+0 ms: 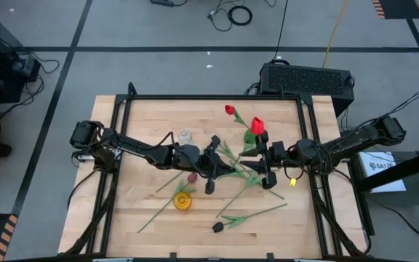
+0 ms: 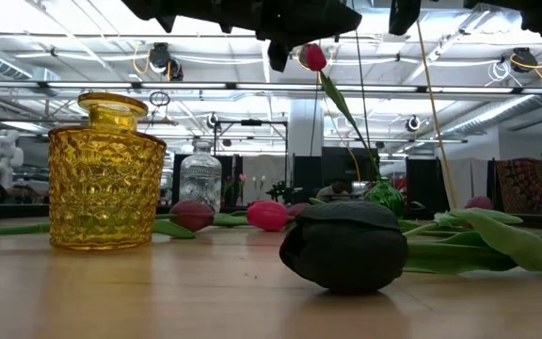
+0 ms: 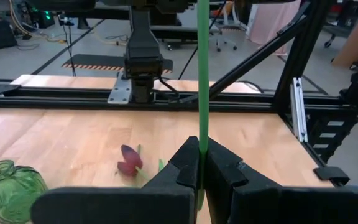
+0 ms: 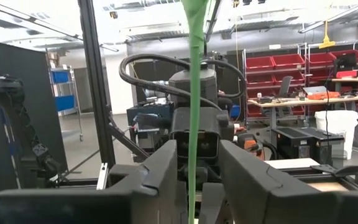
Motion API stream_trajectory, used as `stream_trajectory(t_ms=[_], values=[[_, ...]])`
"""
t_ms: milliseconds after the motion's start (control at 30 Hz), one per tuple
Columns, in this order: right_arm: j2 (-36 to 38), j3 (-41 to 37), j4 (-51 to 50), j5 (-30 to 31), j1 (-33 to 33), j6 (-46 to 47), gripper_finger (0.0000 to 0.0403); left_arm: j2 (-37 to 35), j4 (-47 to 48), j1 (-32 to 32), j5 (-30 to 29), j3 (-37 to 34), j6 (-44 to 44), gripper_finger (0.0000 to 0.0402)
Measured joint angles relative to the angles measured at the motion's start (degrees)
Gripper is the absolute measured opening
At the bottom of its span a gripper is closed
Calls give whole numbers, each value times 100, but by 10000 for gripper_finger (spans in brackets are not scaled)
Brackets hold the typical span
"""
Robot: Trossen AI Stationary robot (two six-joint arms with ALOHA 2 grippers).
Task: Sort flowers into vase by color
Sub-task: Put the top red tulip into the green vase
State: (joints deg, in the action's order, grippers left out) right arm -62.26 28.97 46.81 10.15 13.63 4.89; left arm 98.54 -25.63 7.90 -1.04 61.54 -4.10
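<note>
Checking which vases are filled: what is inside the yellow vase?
The yellow vase seems empty: no stem rises from its neck, and through the glass only its faceted pattern shows. Its floor cannot be seen; the flowers beside it lie on the table.

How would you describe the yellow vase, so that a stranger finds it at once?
On the wooden table, look at the near half, just left of center. The yellow vase stands there, squat amber glass with a diamond pattern; the other vases are clear and green.

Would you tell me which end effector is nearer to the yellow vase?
Left. The left end effector is just up and right of the yellow vase; the right end effector sits farther right across the table.
</note>
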Motion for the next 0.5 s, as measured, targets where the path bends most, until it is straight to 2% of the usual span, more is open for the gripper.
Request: stream_trajectory(t_ms=[267, 400, 500], values=[[0, 0, 0, 41, 0, -8, 155, 7, 693, -42, 78, 0, -4, 15], [0, 0, 1, 44, 0, -11, 152, 7, 712, -39, 83, 0, -4, 15], [0, 0, 15, 84, -4, -4, 133, 7, 719, -39, 83, 0, -7, 15]])
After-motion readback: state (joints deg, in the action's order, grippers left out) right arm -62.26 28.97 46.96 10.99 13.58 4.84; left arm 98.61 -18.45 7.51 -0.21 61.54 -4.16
